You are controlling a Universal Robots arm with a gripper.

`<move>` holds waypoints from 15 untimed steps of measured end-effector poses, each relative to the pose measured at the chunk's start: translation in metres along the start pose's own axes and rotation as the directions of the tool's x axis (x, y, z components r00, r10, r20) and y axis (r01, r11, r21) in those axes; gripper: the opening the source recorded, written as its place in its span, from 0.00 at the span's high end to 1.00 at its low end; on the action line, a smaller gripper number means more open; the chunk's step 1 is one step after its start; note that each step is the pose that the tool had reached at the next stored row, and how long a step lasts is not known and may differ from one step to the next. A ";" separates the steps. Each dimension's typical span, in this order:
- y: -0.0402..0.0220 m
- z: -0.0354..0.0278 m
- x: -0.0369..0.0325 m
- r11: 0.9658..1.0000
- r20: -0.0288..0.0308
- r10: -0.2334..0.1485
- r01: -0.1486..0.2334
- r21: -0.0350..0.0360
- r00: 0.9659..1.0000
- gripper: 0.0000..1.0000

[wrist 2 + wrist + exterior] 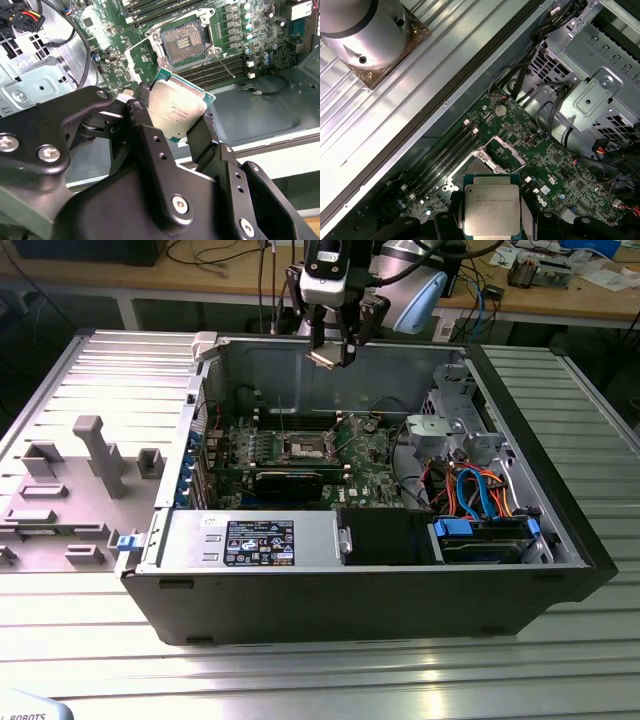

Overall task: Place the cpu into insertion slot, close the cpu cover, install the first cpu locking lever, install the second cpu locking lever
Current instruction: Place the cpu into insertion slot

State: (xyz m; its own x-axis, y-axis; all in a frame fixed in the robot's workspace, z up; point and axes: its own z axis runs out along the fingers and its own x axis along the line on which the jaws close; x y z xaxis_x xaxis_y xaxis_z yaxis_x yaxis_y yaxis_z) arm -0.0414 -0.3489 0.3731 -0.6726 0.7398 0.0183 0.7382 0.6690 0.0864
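Note:
My gripper (331,352) hangs above the back wall of the open computer case, shut on the cpu (324,358), a flat square chip with a silver-grey top. Both wrist views show the cpu (176,111) (491,208) pinched at two opposite edges by the black fingers (144,116), tilted and well above the board. On the green motherboard below lies the insertion slot (305,448) (185,39), uncovered, with a dark centre. The cpu cover (510,148) stands swung up beside it. A thin locking lever (224,63) sticks out, unlatched.
The case walls (330,380) enclose the board. A black graphics card (290,480) lies near the socket, with long RAM slots (445,159) alongside. A metal drive cage (448,430) and orange and blue cables (480,490) fill the exterior view's right. Grey fixtures (100,455) stand outside.

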 end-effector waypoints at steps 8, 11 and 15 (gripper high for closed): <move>0.0000 0.0001 0.0000 1.000 0.002 0.027 -0.027 0.000 1.000 0.46; 0.0000 0.0001 0.0000 1.000 0.002 0.028 -0.028 0.000 1.000 0.46; 0.0000 0.0001 0.0000 1.000 0.002 0.029 -0.029 0.000 1.000 0.46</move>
State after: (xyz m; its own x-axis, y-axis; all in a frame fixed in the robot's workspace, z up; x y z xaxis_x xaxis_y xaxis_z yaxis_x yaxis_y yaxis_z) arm -0.0414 -0.3489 0.3730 -0.6506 0.7592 0.0188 0.7576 0.6471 0.0858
